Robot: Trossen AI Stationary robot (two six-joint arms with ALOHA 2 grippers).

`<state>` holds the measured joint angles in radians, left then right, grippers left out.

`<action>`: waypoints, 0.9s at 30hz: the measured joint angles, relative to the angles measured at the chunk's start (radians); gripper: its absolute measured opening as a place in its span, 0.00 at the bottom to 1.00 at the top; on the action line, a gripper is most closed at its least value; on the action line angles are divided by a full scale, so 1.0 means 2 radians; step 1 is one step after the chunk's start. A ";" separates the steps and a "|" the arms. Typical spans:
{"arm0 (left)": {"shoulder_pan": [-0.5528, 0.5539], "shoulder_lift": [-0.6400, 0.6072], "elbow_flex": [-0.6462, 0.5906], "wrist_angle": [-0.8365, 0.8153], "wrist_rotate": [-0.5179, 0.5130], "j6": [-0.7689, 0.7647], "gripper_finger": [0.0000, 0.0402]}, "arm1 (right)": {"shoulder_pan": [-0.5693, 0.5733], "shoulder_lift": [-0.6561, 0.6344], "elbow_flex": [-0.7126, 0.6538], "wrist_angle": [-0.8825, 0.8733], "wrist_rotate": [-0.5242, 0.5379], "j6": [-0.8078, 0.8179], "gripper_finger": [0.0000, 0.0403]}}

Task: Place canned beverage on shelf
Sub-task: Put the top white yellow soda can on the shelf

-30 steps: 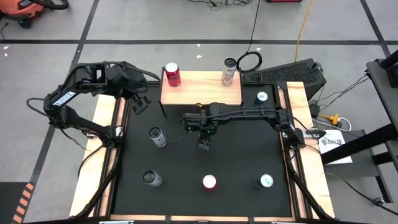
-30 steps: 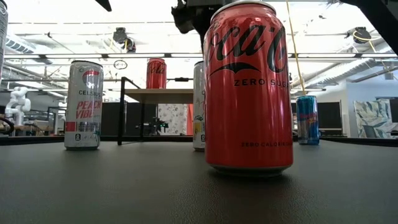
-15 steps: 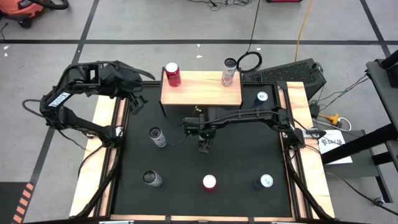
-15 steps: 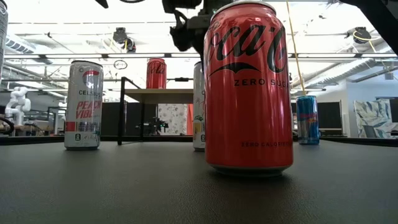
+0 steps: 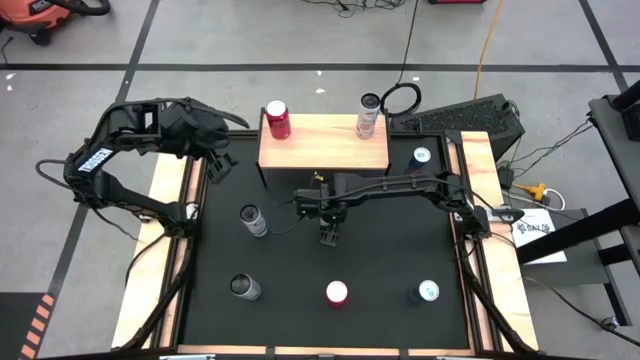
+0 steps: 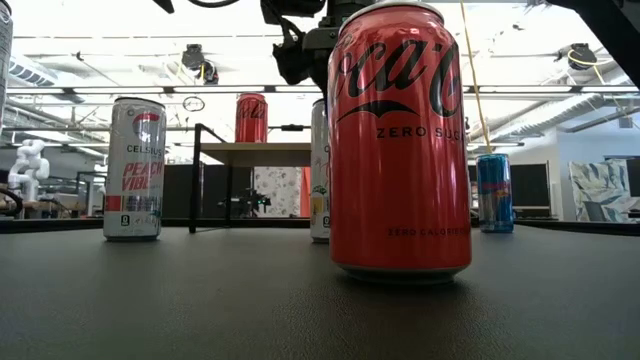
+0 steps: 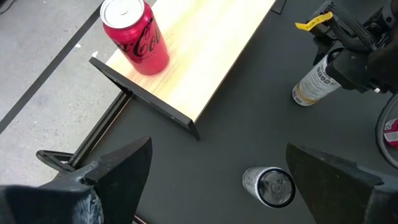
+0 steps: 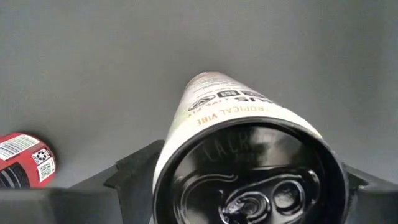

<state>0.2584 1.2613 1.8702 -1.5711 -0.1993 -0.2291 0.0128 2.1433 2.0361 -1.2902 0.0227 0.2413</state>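
right gripper point(image 5: 327, 232): fingers closing on a white can point(image 8: 242, 155), mid-mat, just near of the shelf's point(image 5: 324, 150) near edge.
left gripper point(image 5: 222, 160): fingers spread, by the shelf's left end.
shelf top: red can point(image 5: 277, 119) far-left corner, slim can point(image 5: 368, 116) far-right; middle bare.

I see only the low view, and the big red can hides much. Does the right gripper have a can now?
Observer: Not yet. The right gripper has its fingers on both sides of a white can, near the middle of the mat.
Operator: Is there free place on the shelf?
Observer: The shelf carries a red can and a silver can at its two back corners; the middle is bare.
Operator: And the left gripper?
Observer: The left gripper is open, beside the shelf's left end.
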 joint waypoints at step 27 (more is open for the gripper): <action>0.000 0.000 0.000 0.000 0.000 0.004 0.93 | -0.008 -0.003 0.001 0.009 -0.014 -0.005 0.57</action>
<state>0.2584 1.2617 1.8702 -1.5711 -0.1993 -0.2207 -0.0024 2.1382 2.0373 -1.2718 -0.0049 0.2306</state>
